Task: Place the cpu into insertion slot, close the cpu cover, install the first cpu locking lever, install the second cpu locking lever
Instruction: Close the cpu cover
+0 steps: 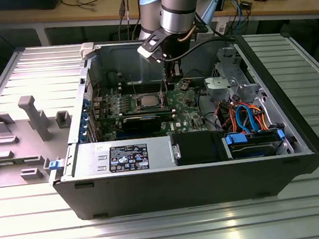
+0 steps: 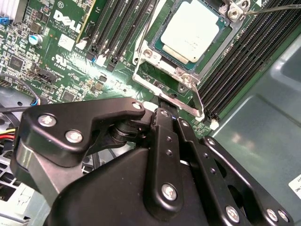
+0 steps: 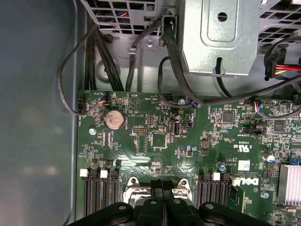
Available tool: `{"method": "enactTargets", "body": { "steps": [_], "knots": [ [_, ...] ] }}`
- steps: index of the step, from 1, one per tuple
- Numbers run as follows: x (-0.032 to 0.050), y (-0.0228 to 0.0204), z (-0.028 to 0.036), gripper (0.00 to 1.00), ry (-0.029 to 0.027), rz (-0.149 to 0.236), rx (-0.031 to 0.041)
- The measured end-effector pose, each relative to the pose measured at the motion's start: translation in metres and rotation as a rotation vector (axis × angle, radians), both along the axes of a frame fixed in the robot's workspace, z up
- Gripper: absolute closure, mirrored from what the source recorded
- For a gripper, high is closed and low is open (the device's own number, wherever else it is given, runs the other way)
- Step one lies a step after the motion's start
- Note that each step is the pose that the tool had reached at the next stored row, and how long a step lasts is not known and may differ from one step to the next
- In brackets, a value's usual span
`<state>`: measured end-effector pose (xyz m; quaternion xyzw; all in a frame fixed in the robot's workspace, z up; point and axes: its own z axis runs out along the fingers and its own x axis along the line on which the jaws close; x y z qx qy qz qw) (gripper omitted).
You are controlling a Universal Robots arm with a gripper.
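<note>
1. Cpu point(image 2: 195, 28), a flat square silver-topped chip, sits in the pale-rimmed square insertion slot point(image 2: 149, 79), with the silver cpu cover frame point(image 2: 214, 52) still open at its side.
2. My black gripper point(image 2: 165, 112), fingers pressed together, hovers at the slot's edge.
3. A slip could scrape the green motherboard point(image 2: 70, 61).

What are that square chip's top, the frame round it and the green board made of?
The cpu top looks like dull silvery metal, softly reflecting light. The cpu cover seems thin, brighter sheet metal, glinting at its edges. The motherboard looks like glossy green-coated board, perhaps fibreglass; that I cannot confirm.
</note>
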<state>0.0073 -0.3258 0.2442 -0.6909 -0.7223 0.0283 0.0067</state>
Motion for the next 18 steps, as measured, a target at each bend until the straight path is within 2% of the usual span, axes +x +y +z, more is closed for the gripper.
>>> {"method": "enactTargets", "body": {
  "steps": [18],
  "knots": [
    [-0.0028, 0.0000, 0.0000, 0.89, 0.0001, 0.000, -0.0001]
  ]
}}
